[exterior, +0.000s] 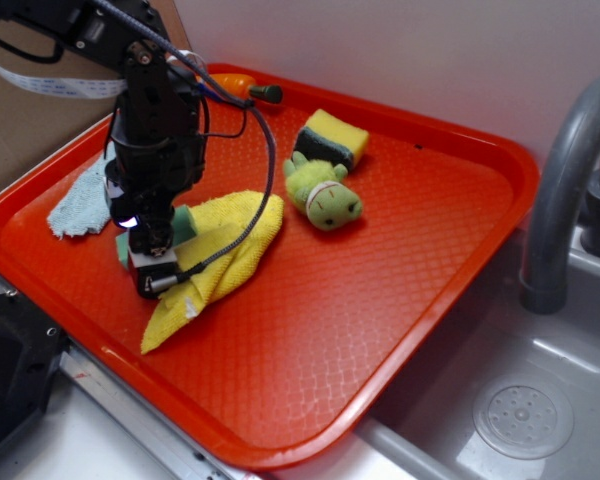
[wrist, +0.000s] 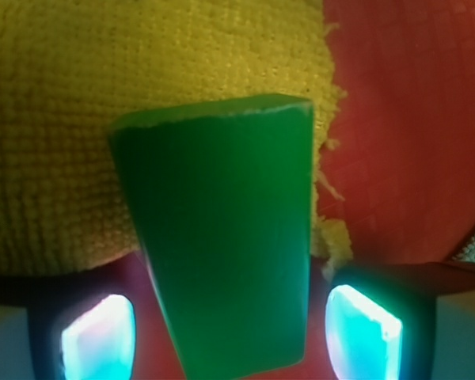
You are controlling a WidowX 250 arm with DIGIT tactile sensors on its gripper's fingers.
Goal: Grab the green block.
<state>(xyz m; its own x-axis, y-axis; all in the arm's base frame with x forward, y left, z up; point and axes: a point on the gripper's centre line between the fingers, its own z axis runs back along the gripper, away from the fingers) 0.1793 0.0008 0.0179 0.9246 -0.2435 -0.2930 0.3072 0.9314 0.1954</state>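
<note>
Green block (wrist: pixel 226 245): smooth, matte, brick-shaped bar, close under the wrist camera, lying partly on the yellow cloth (wrist: pixel 79 119) and partly on the tray. Tool (wrist: pixel 229 332): spread, one glowing pad (wrist: pixel 99 336) either side of the block's near end, not touching it. Tray (exterior: pixel 400 290): red plastic with a fine grid texture, raised rim, resting by a grey sink (exterior: pixel 520 410) and curved faucet (exterior: pixel 565 190). Yellow cloth: nubbly weave, frayed edge. Other contents: fuzzy plush toy (exterior: pixel 323 195), yellow sponge (exterior: pixel 332 140), pale blue rag (exterior: pixel 82 205). White wall behind.
</note>
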